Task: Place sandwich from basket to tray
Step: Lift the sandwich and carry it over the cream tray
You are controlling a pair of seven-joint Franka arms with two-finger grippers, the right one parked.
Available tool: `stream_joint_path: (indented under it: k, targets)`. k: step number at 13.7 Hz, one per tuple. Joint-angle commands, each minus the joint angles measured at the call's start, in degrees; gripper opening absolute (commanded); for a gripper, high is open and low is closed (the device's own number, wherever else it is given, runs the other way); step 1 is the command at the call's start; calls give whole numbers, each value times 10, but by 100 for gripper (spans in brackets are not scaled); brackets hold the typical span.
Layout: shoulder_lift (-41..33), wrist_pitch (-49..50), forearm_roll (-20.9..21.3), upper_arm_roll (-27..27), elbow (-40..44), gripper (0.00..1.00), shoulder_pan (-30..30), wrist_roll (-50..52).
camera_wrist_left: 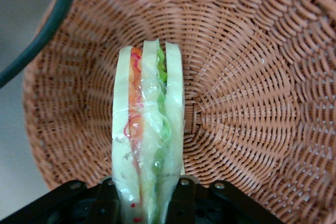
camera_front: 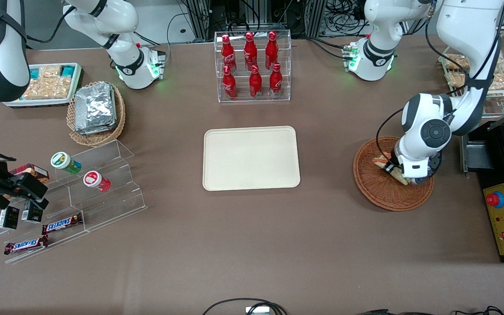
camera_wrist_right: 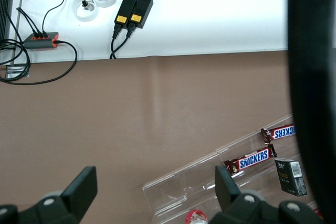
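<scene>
Frontally, the gripper (camera_front: 403,176) sits low inside the basket (camera_front: 376,192), well apart from the tray (camera_front: 251,158) at mid-table. At the wrist, both fingers (camera_wrist_left: 185,195) press the flat bread faces of the wrapped sandwich (camera_wrist_left: 148,129), clamping it over the basket (camera_wrist_left: 247,103). Expect a light, soft, crushable load in slippery film; grip gently.

Woven wicker basket (camera_wrist_left: 252,103); glossy film-wrapped sandwich (camera_wrist_left: 148,129).
</scene>
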State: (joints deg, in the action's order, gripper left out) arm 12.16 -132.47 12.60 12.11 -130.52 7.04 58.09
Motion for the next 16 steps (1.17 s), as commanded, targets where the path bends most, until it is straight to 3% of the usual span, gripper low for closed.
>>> stream_joint_path:
  k: [1,7,14,16]
  targets:
    - [-34,82,10,7,38,0,-7,-24]
    - [-34,179,7,100,130,0,-10,-26]
    - [-15,161,11,242,152,0,-14,-24]
    - [-5,128,16,248,152,0,-47,-26]
